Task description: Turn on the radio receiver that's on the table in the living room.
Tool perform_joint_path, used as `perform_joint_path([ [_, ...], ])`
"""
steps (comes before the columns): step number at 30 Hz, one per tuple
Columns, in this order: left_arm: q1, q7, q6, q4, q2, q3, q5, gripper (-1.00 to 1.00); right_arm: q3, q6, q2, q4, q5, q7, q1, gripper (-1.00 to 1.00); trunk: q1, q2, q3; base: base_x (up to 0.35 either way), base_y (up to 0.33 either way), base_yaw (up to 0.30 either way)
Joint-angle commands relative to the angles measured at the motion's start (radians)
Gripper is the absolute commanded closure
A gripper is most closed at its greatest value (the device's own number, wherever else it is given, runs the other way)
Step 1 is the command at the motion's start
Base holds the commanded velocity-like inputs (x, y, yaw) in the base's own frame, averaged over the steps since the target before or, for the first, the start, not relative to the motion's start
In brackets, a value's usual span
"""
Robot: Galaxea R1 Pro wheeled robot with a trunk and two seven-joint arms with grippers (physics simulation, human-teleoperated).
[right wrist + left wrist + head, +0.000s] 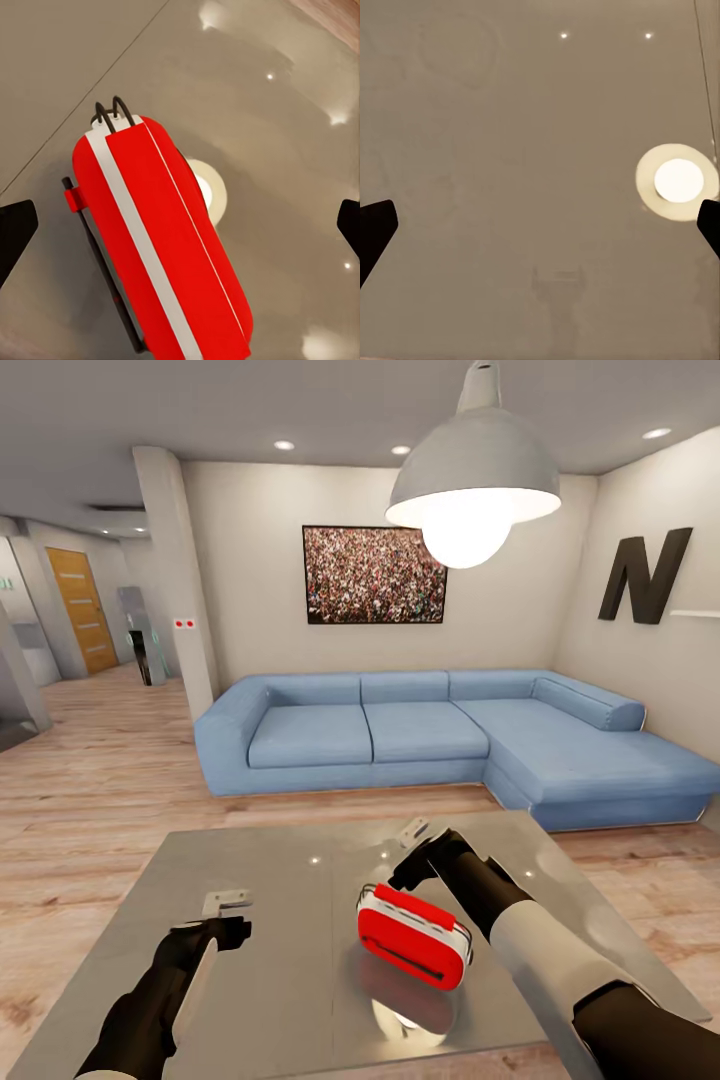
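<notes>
Both arms reach forward from the bottom of the head view, black at the wrists and forearms. The left arm (150, 1000) comes up from the lower left corner, its wrist bent down, ending in the left gripper (228, 905) with black fingers pointing down. In the left wrist view its two dark fingertips (375, 229) sit at opposite edges, so the jaws stand wide apart with nothing between them. The right arm (560, 960) runs up from the lower right corner, a white sleeve along the forearm, wrist bent down. The right gripper (412, 838) sits at its end; in the right wrist view its fingertips (15, 232) are likewise spread to both edges, jaws parted, touching nothing.
</notes>
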Motion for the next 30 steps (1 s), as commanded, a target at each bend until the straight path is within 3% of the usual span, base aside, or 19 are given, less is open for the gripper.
perform_joint_path([
  [1,0.0,0.0,0.0,0.0,0.0,0.0,0.0,-1.0,0.0,0.0,0.0,0.0,0.0,0.0,0.0,-1.0,0.004,-0.007,-0.003,0.0,0.0,0.0],
  [14,0.0,0.001,0.0,0.0,0.0,0.0,-0.001,-1.0,0.0,0.0,0.0,0.009,0.0,0.002,0.0,-1.0,0.054,-0.098,-0.044,0.0,0.0,0.0],
  [30,0.0,0.004,-0.001,0.002,0.001,0.0,-0.002,-1.0,0.0,-0.001,0.0,0.009,0.002,0.001,0.0,-1.0,0.054,-0.098,-0.044,0.005,0.0,0.0],
])
